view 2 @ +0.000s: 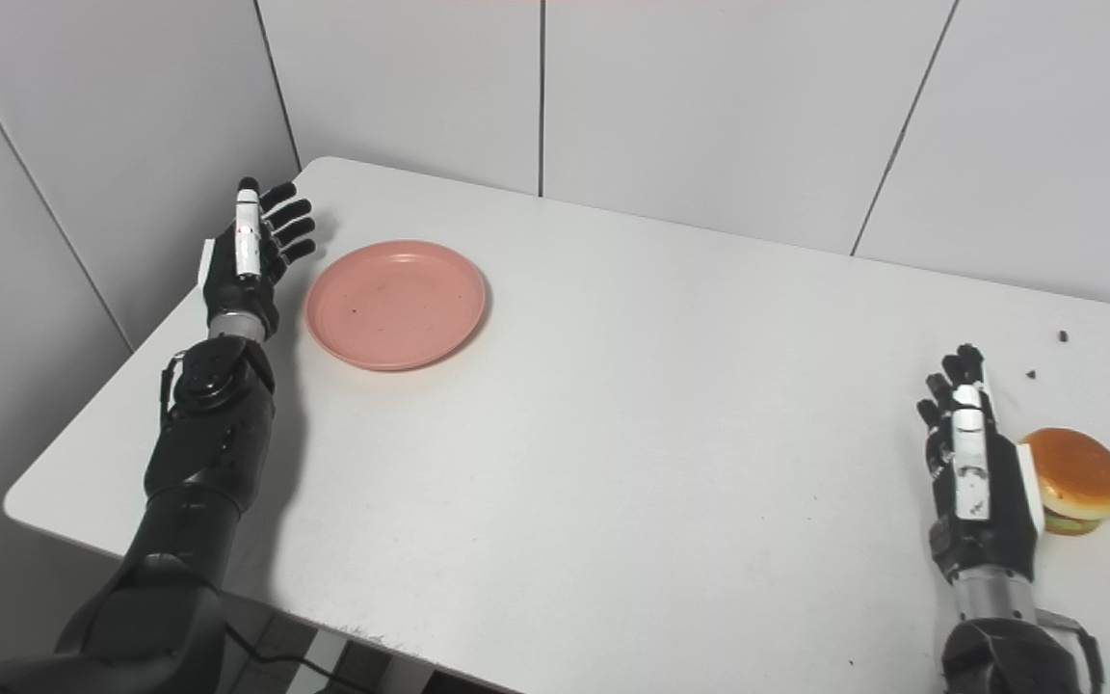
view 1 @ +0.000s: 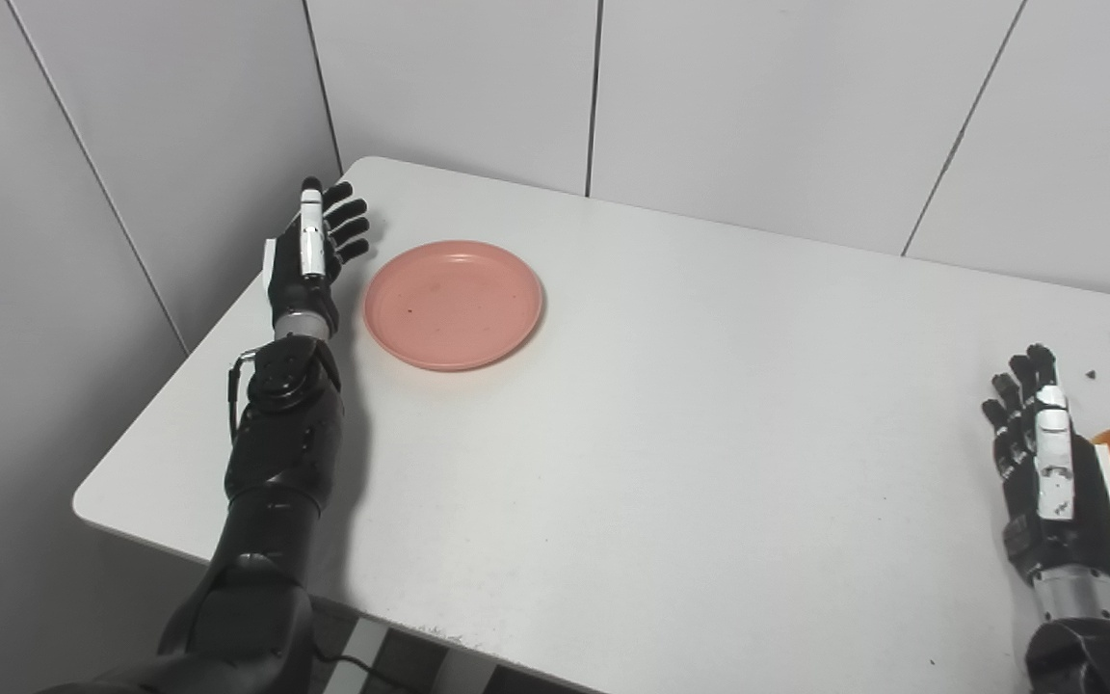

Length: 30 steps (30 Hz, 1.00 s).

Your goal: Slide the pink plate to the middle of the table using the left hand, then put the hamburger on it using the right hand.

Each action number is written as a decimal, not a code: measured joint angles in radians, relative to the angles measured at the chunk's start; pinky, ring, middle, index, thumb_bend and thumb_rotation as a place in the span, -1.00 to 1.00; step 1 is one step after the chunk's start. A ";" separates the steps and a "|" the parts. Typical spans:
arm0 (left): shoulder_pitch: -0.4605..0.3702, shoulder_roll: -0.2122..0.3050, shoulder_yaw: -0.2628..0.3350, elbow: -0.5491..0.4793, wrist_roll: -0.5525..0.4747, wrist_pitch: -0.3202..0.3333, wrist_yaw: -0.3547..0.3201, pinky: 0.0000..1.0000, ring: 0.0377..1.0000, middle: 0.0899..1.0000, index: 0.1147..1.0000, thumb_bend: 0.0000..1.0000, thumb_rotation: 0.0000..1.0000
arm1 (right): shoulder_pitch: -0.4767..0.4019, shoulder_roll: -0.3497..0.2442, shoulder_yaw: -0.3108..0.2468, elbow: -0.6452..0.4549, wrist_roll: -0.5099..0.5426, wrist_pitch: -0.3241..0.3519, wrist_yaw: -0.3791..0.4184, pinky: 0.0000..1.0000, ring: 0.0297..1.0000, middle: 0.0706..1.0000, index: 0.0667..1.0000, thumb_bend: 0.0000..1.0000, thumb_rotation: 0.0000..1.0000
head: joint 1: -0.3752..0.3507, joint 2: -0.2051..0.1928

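A pink plate [view 1: 454,304] lies flat near the table's far left corner, with nothing on it. My left hand [view 1: 314,253] stands just to its left, open, fingers spread and pointing away from me, a small gap from the rim. A hamburger [view 2: 1077,479] with a tan bun sits at the right side of the table. My right hand [view 2: 974,469] is open right beside the hamburger's left side, fingers pointing up the table, holding nothing.
The white table [view 1: 671,405] has its left edge close to my left forearm and its front edge near me. Grey wall panels stand behind and to the left. A few dark crumbs [view 2: 1062,336] lie beyond the hamburger.
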 measured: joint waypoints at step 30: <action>0.001 -0.035 -0.151 0.024 0.000 -0.014 -0.017 0.55 0.58 0.52 0.47 -0.02 1.00 | 0.006 0.001 0.000 -0.009 -0.001 0.001 -0.002 1.00 0.98 1.00 1.00 0.14 0.82 | 0.000 0.011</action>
